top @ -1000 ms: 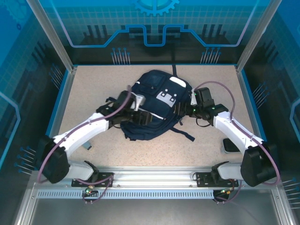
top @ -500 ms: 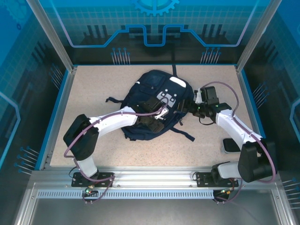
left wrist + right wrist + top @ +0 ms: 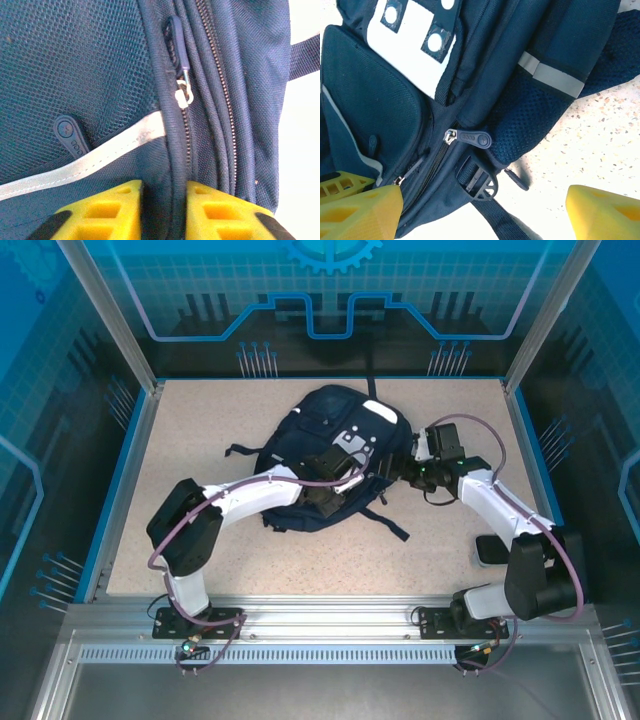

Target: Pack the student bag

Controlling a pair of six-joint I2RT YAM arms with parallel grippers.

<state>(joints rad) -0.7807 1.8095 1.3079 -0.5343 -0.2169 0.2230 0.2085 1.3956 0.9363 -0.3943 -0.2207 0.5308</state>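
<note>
**Item: student bag.** Navy backpack, laid flat on the speckled tabletop, centre and towards the far side. The long axis runs on a diagonal, base near-left, top far-right. The front, with its white-grey patch, is turned upward.

**Left fingers.** Set down on the middle of the bag's front. They are drawn close together, and a piped seam ridge is pinched between them. The ridge runs straight away from the fingers, and a zip lies parallel just beside it. A dark zip pull sits farther along the same line, apart from the fingertips. The reflective stripe crosses to one side.

**Right fingers.** Spread wide, nothing held. They are placed at the bag's right flank, one over the fabric edge and the other over bare tabletop. A rubber-tabbed zip pull lies ahead and between them, and a strap buckle is nearer.

**Assessment.** The left arm is judged the nearer, being already on the bag. Its hold is likely meant as an anchor. The right fingers would need only a short forward reach to the tabbed pull, which is aligned across their opening.
</note>
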